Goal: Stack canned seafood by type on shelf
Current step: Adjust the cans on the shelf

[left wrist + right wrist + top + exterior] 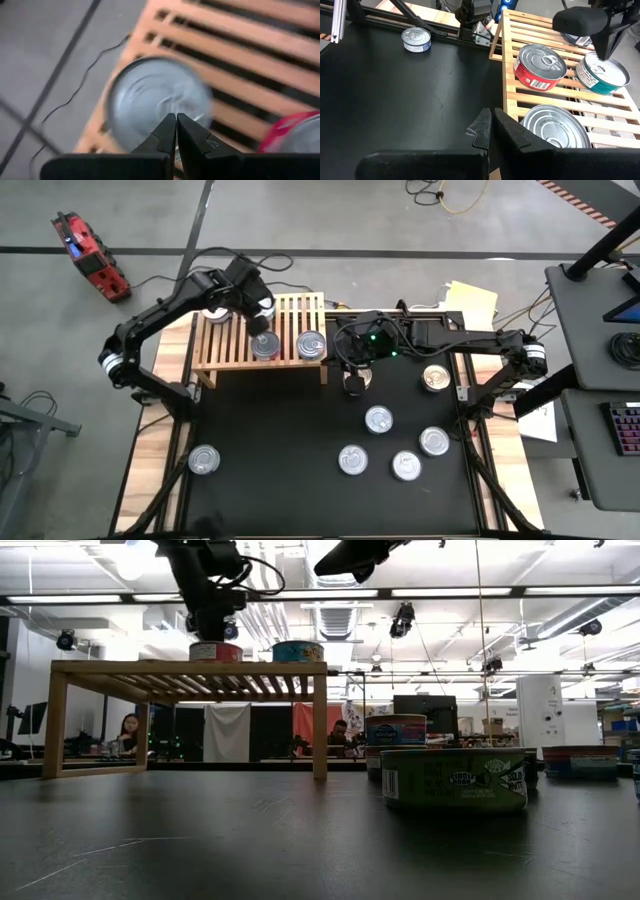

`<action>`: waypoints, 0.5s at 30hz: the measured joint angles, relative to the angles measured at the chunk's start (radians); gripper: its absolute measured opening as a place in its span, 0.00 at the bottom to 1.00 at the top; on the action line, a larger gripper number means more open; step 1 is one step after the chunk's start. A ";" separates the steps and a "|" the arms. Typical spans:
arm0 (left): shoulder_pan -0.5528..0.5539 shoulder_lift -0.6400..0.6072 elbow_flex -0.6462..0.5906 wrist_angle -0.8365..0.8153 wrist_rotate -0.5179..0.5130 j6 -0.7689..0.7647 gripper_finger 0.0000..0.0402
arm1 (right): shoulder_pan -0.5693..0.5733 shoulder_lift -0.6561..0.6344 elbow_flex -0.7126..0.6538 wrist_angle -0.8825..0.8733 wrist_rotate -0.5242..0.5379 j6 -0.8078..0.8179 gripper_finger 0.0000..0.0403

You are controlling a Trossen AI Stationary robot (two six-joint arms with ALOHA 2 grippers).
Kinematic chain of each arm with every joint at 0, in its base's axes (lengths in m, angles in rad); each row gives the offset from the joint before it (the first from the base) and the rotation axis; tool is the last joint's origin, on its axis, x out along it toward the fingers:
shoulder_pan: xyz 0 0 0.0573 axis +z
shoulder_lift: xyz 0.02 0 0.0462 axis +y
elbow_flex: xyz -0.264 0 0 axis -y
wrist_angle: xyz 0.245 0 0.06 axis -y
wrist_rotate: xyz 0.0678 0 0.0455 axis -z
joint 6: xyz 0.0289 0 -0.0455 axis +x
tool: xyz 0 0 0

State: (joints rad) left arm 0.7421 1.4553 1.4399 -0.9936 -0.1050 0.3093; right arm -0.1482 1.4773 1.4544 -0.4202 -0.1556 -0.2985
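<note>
Upright green can [455,779]; shelf [290,315] runs left-right.

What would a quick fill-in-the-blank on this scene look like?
1. The left tool, above the shelf, is ___.
2. On the shelf, the can beside the teal can has a ___ label.
3. The mat below the right tool is ___.
Missing words: shut; red; black.
</note>
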 joint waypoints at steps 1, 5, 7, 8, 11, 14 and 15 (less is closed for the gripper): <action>-0.001 0.004 0.000 0.007 0.011 0.003 0.00 | 0.000 0.000 0.000 0.000 0.000 0.000 0.02; 0.001 0.027 0.000 0.009 0.010 -0.003 0.00 | 0.000 0.000 0.000 0.000 0.000 0.003 0.02; 0.000 0.035 0.000 0.009 0.000 -0.005 0.00 | 0.000 0.000 0.000 0.000 0.000 0.004 0.02; 0.000 0.039 0.000 0.009 -0.015 -0.008 0.00 | 0.000 0.000 0.000 0.000 0.000 0.004 0.02; 0.000 0.045 0.000 0.010 -0.066 -0.016 0.00 | 0.000 0.000 0.000 0.000 0.000 0.012 0.02; 0.000 0.046 0.000 0.007 -0.079 -0.023 0.00 | 0.000 0.000 0.000 0.000 0.000 0.012 0.02; 0.000 0.046 0.000 0.004 -0.080 -0.025 0.00 | 0.000 0.000 0.000 0.000 0.000 0.012 0.02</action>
State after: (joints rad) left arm 0.7425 1.5009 1.4395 -0.9899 -0.1852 0.2841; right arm -0.1485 1.4773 1.4544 -0.4202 -0.1557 -0.2863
